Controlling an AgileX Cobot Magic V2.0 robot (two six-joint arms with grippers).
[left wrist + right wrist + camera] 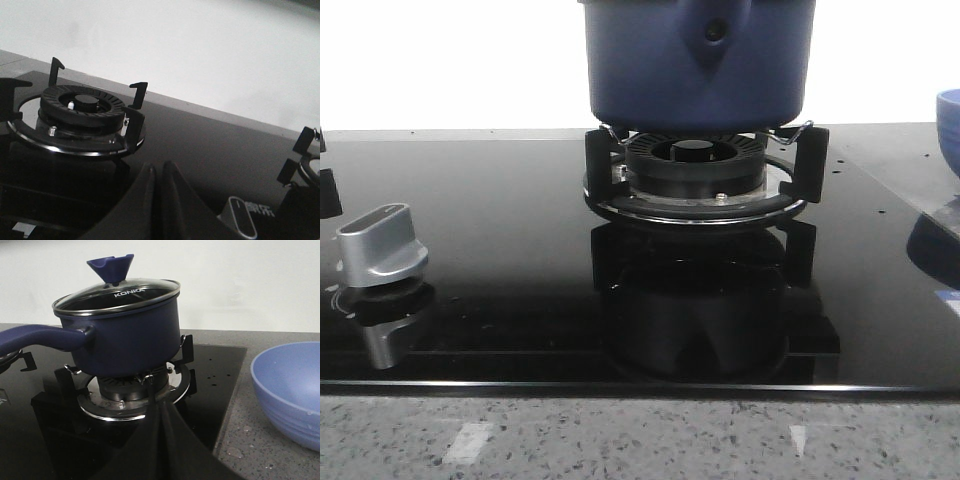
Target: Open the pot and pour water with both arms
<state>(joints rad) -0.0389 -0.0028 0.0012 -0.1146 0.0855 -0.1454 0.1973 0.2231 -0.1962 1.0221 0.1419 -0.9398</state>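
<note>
The dark navy pot point(650, 70) stands on the burner point(695, 165) at the back of the black cooktop, its handle mount facing the front camera. In the right wrist view the pot point(130, 335) carries a glass lid point(117, 295) with a blue knob point(111, 267), and its long handle point(40, 337) points sideways. My right gripper point(159, 399) is shut and empty, low in front of that burner, apart from the pot. My left gripper point(159, 167) is shut and empty over the cooktop beside an empty burner point(80, 115). Neither gripper shows in the front view.
A light blue bowl point(290, 390) sits on the speckled counter beside the cooktop and shows at the front view's right edge point(950, 120). A silver stove knob point(382, 250) stands at the left and also shows near my left gripper point(240, 220).
</note>
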